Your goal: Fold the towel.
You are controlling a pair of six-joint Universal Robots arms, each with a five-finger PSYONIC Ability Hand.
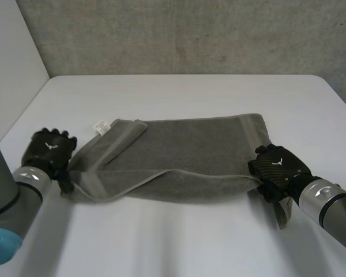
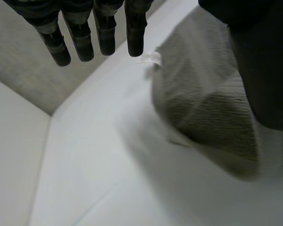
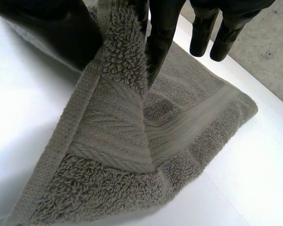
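Observation:
A grey towel (image 1: 184,150) lies across the middle of the white table (image 1: 179,92), its near long edge turned up in a loose fold. A white label (image 1: 101,127) sticks out at its far left corner. My left hand (image 1: 49,149) is at the towel's left end. In the left wrist view its fingers (image 2: 80,37) hang straight and apart from the towel (image 2: 212,103), with the thumb over the cloth and the label (image 2: 151,58) by the fingertips. My right hand (image 1: 277,164) is at the near right corner. There the towel (image 3: 118,141) is pinched between thumb (image 3: 52,28) and finger, lifted off the table.
A grey wall runs behind the table's far edge, and a pale panel stands along its left side. Bare table surface lies in front of the towel and behind it.

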